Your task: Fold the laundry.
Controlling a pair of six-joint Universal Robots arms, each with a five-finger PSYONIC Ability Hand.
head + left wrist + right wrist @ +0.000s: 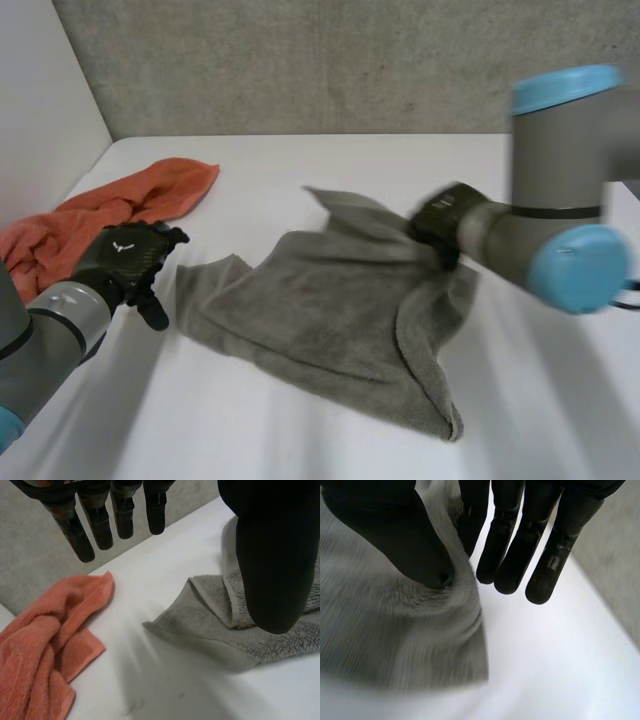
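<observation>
A crumpled grey towel (pixel 330 310) lies in the middle of the white table (pixel 300 440). My right hand (pixel 440 222) is at its far right edge. In the right wrist view the thumb (pixel 395 530) and one finger pinch a raised fold of the grey towel (pixel 395 640), while the other fingers (pixel 540 545) stay straight over bare table. My left hand (pixel 130 260) hovers open just left of the towel's near left corner. The left wrist view shows its straight fingers (pixel 100 525) and thumb (pixel 272 565) above that corner of the grey towel (pixel 200 620), holding nothing.
An orange towel (pixel 110 215) lies bunched at the table's far left, beside my left hand, and reaches the table's left edge; the left wrist view has the orange towel (pixel 45 645) too. A concrete wall stands behind the table. Bare table lies in front of and right of the grey towel.
</observation>
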